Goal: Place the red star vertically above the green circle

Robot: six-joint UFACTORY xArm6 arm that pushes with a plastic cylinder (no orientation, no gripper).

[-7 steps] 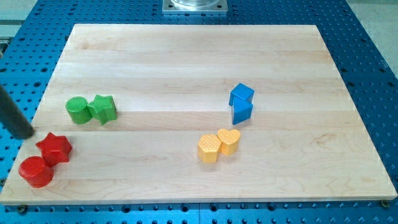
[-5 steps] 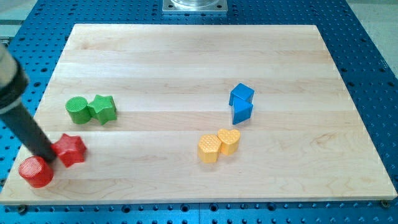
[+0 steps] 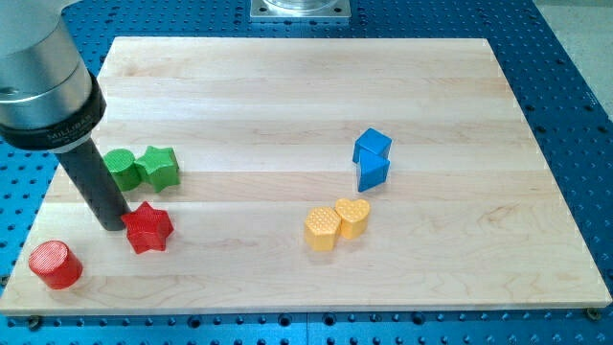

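The red star [image 3: 148, 227] lies on the wooden board [image 3: 306, 105] at the lower left, just below the green circle [image 3: 121, 168]. The green circle sits at the left, touching a green star [image 3: 159, 168] on its right, and the rod partly hides its left edge. My tip [image 3: 112, 224] rests on the board against the red star's left side, below the green circle.
A red cylinder [image 3: 55, 265] stands near the board's lower left corner. Two blue blocks [image 3: 372, 158] sit right of centre, with two yellow blocks, one heart-shaped [image 3: 336, 222], below them. A metal mount [image 3: 300, 9] is at the view's top.
My tip has swept rightward from the board's left edge, pushing the red star to the right, away from the red cylinder. The other blocks have not moved.
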